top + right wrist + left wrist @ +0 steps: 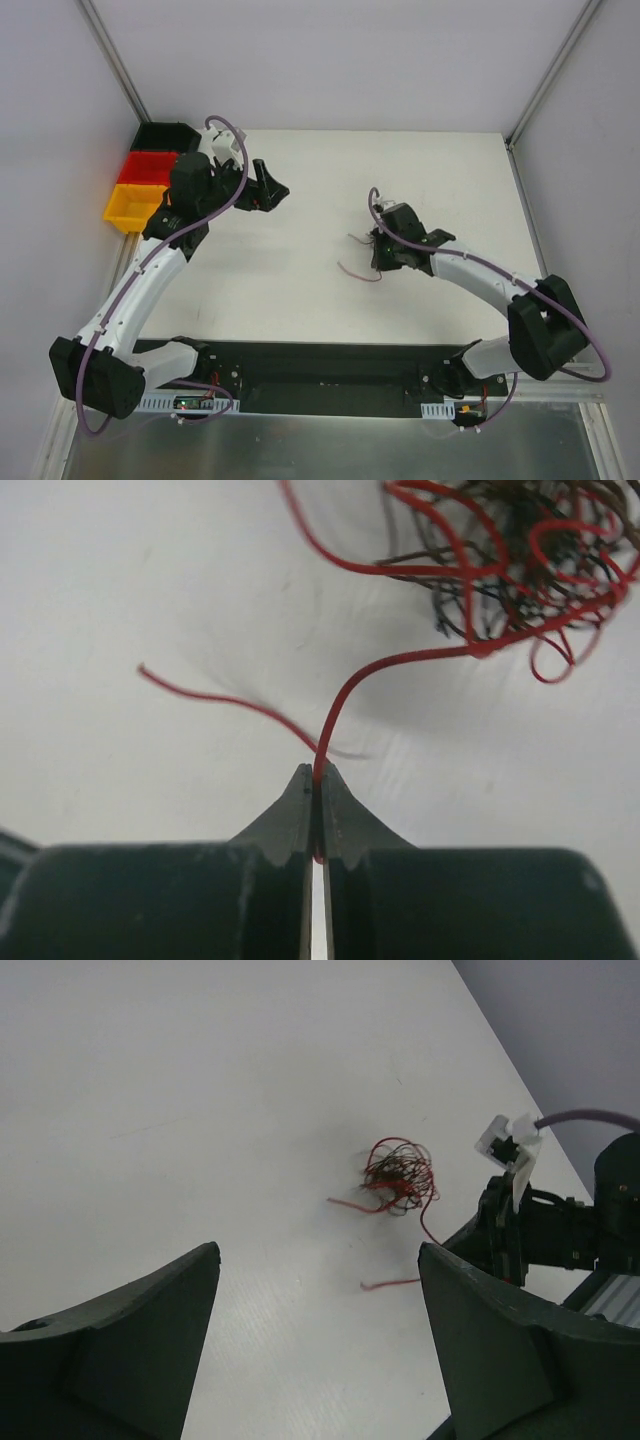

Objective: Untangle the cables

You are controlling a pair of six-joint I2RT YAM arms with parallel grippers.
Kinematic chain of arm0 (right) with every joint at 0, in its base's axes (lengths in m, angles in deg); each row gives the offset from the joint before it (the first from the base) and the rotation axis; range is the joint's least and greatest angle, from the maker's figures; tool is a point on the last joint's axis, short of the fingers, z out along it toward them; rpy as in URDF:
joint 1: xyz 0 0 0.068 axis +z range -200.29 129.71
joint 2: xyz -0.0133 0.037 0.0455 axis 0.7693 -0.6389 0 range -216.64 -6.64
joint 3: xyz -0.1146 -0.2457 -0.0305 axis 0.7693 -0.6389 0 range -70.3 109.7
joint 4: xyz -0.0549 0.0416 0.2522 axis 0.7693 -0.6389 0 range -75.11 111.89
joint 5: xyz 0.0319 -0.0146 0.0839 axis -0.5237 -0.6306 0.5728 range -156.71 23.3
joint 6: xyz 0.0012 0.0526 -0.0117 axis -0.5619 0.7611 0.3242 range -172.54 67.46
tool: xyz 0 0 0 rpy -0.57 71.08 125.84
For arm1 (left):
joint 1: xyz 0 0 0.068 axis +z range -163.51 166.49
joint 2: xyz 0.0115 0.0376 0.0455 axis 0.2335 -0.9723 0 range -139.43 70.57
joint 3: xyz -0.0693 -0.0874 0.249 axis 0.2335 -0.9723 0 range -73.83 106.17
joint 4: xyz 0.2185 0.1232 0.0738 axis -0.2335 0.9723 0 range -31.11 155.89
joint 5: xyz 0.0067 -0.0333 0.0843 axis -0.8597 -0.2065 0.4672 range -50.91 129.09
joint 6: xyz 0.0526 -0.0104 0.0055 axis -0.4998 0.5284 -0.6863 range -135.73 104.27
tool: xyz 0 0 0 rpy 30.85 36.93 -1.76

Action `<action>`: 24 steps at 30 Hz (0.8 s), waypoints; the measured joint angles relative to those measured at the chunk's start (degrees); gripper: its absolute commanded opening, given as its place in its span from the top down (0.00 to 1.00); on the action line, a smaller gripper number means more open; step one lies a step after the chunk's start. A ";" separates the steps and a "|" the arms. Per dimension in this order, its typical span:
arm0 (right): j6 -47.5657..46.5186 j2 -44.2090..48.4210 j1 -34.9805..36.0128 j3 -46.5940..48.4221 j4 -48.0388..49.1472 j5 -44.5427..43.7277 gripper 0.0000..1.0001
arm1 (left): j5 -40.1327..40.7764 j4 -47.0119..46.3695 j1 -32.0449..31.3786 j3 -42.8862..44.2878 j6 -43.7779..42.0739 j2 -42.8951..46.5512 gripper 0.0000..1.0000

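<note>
Right gripper: jaws pressed together, pinching single red strand; strand's free end pokes out beside pinch. Strand runs up into cables, a tight red, brown and black knot on table, mid-right, just beyond right fingertips. Far back-left: left gripper spread wide, holding nothing, well apart from knot. Judgement: untangling barely begun; one strand gripped, none yet separated, bulk knotted.

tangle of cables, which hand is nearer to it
Right. The right hand is shut on a red wire trailing out of the tangle, just beside it. The left hand hangs open well away, across the table near the bins.
</note>
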 measured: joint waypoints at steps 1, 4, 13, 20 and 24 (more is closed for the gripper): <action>0.24 1.36 1.62 -1.49 0.70 2.16 0.99 | -0.83 0.00 0.00 0.37 0.28 -0.66 0.25; 2.49 5.14 3.28 -6.67 4.33 9.11 0.83 | -3.74 -0.07 0.00 1.40 1.84 -3.45 0.28; 8.48 8.59 2.91 -10.32 10.93 19.34 0.49 | -13.11 0.31 -2.97 2.91 6.95 -15.02 0.37; 8.79 15.89 -1.51 -10.21 9.29 17.55 0.48 | -16.50 3.26 -8.59 6.01 7.23 -20.70 0.48; 11.17 16.15 -4.35 -10.21 6.51 15.23 0.49 | -18.05 3.39 -12.52 6.95 7.23 -23.21 0.41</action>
